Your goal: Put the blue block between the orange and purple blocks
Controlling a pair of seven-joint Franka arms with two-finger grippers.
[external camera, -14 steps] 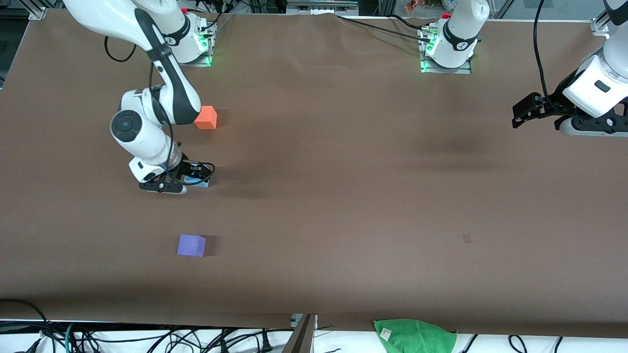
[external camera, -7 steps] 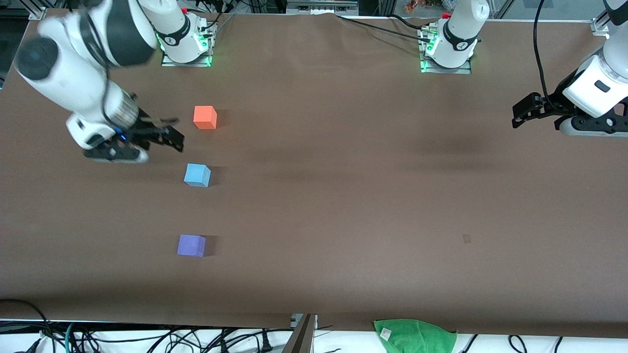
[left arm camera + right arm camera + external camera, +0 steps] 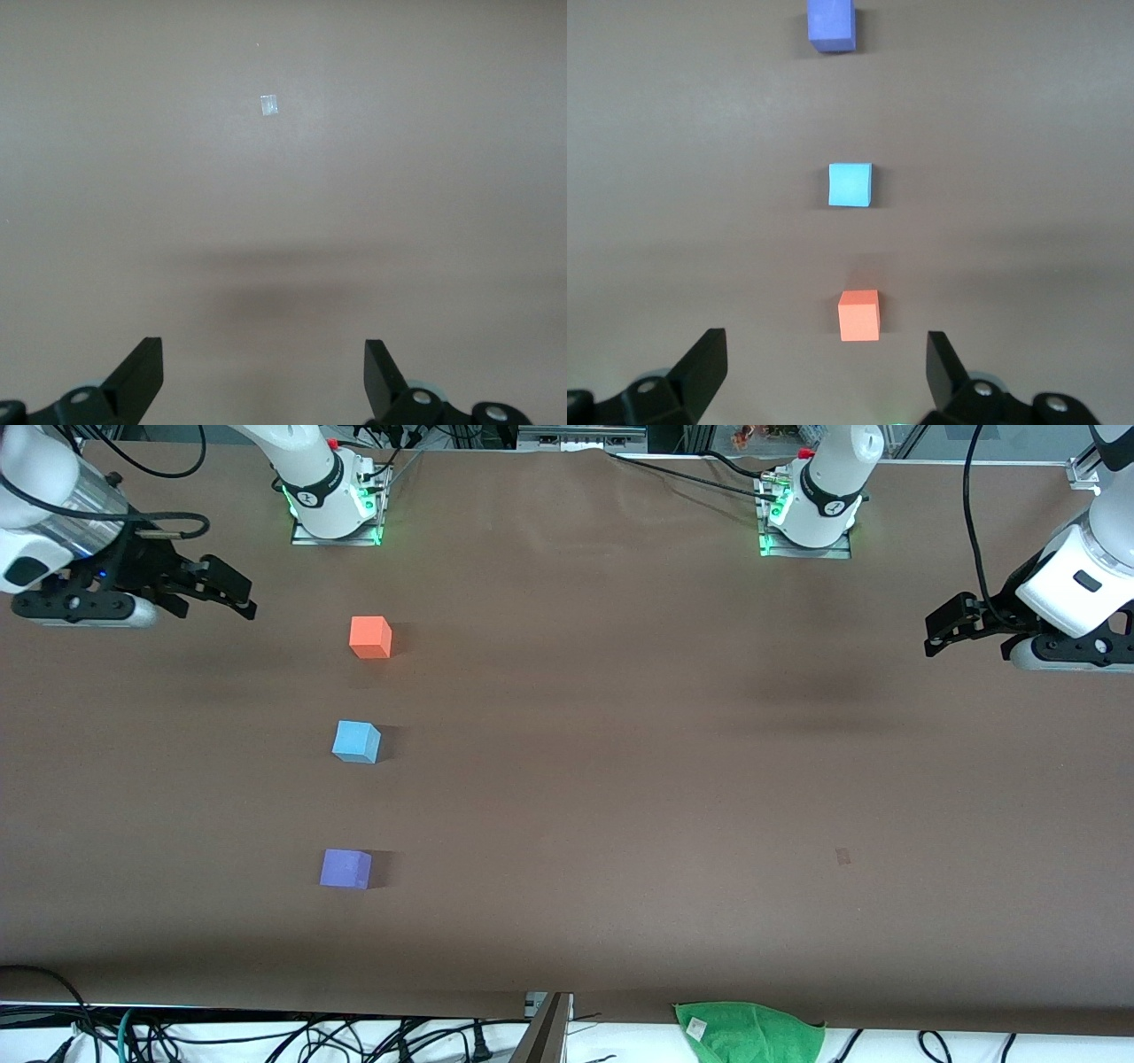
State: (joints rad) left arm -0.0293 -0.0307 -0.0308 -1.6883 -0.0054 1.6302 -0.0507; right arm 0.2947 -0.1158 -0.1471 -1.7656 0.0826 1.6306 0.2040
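The blue block point(image 3: 356, 742) sits on the table in a line between the orange block point(image 3: 370, 638), farther from the front camera, and the purple block point(image 3: 345, 869), nearer to it. My right gripper point(image 3: 232, 593) is open and empty, raised over the table near the right arm's end, apart from the blocks. Its wrist view shows the orange block point(image 3: 859, 315), the blue block point(image 3: 850, 185) and the purple block point(image 3: 831, 24) in a row past the open right gripper point(image 3: 824, 347). My left gripper point(image 3: 937, 633) waits open and empty over the left arm's end; it also shows in its own view point(image 3: 262, 347).
A brown cover point(image 3: 620, 779) spreads over the table. A small pale patch point(image 3: 842, 856) lies on it, also in the left wrist view point(image 3: 269, 105). A green cloth point(image 3: 749, 1032) hangs at the table's near edge. Cables run along that edge.
My right gripper let go of the blue block, rose and drew back toward the right arm's end. The blue block stays between the orange and purple blocks. The left arm has not moved.
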